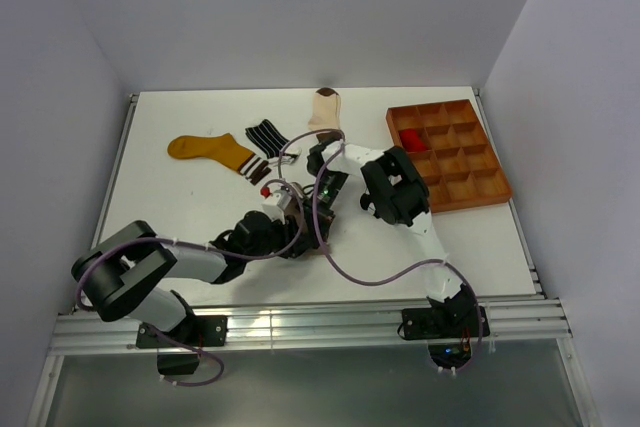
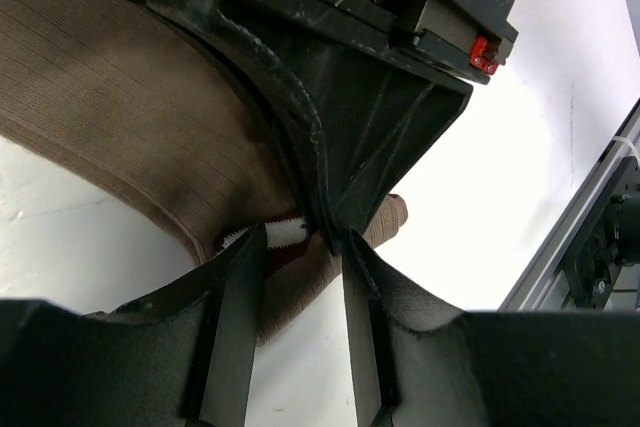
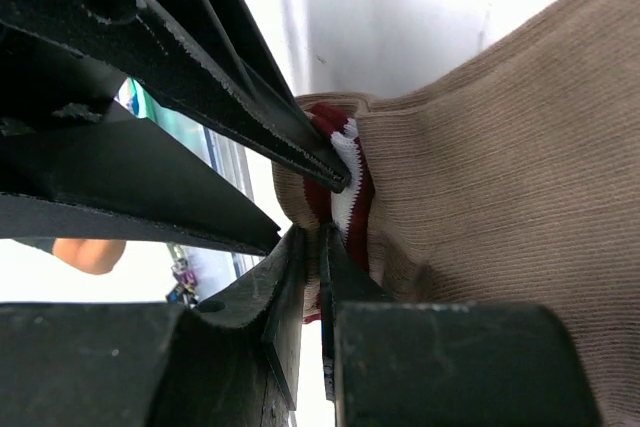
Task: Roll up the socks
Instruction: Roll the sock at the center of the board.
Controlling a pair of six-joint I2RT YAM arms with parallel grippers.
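Taupe sock, one, toward near edge of table: right gripper clamped on its striped cuff, left gripper half-spread around it, apparently loose.

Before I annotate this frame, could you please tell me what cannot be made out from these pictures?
1. Top view: the taupe sock is hidden beneath both arms, where the left gripper and right gripper meet.
2. Wrist views: most of that sock is cut off by frame edges or covered by gripper bodies.
3. Top view: the red sock in the brown tray is too small to tell whether it is rolled.
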